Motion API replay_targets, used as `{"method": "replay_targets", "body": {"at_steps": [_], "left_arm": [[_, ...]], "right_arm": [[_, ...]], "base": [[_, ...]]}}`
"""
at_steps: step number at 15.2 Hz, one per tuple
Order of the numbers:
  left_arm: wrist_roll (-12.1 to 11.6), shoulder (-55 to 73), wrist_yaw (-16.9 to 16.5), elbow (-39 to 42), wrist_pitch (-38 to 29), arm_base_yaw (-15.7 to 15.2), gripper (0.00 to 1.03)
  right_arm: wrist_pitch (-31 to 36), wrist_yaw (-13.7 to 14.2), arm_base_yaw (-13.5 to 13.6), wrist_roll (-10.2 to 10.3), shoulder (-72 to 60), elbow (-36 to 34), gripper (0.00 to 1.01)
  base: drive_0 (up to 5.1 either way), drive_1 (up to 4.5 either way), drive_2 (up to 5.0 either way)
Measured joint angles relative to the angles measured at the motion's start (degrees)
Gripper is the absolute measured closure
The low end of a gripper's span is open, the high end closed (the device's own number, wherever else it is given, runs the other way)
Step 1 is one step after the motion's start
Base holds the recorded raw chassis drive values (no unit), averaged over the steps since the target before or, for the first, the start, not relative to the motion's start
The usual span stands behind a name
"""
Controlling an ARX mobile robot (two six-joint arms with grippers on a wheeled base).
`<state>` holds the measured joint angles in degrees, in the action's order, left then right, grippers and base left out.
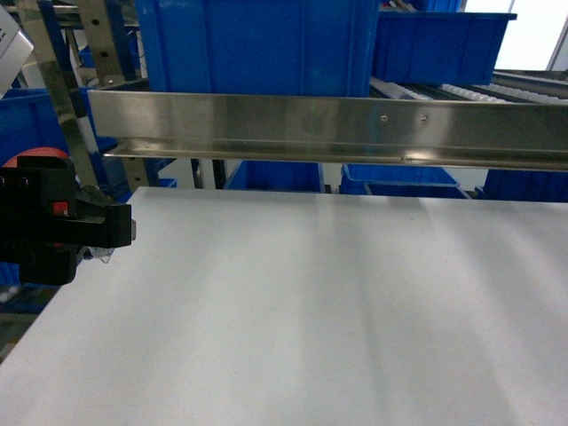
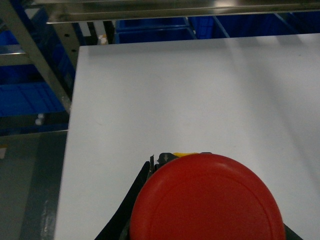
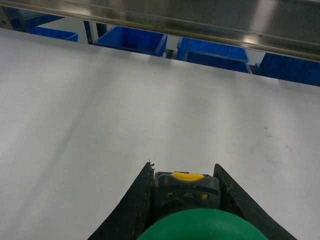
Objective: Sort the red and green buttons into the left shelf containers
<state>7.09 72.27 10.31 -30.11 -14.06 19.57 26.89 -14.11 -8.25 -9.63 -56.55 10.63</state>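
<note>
2 buttons are already gripped, the red mushroom-capped push button (image 2: 207, 197) in the left gripper (image 2: 150, 170) and the green-capped one (image 3: 187, 197) in the right gripper (image 3: 185, 172), so carry both left to the deep blue plastic bins (image 1: 27, 124) without loosening either jaw.

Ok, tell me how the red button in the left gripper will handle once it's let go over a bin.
The red button looks rigid, so it should keep its shape. Its wide domed cap dwarfs the block showing between the left gripper's fingers, so it is probably top-heavy and apt to tip. The round cap may let it roll in an arc. The smooth cap may be slippery.
</note>
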Motion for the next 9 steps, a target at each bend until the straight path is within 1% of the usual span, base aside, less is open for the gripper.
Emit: {"method": "replay_targets", "body": {"at_steps": [9], "left_arm": [[0.0, 0.0, 0.11, 0.0, 0.02, -0.2, 0.77]], "right_arm": [[0.11, -0.02, 0.0, 0.0, 0.02, 0.0, 0.73]], "base": [[-5.0, 2.4, 2.4]]}}
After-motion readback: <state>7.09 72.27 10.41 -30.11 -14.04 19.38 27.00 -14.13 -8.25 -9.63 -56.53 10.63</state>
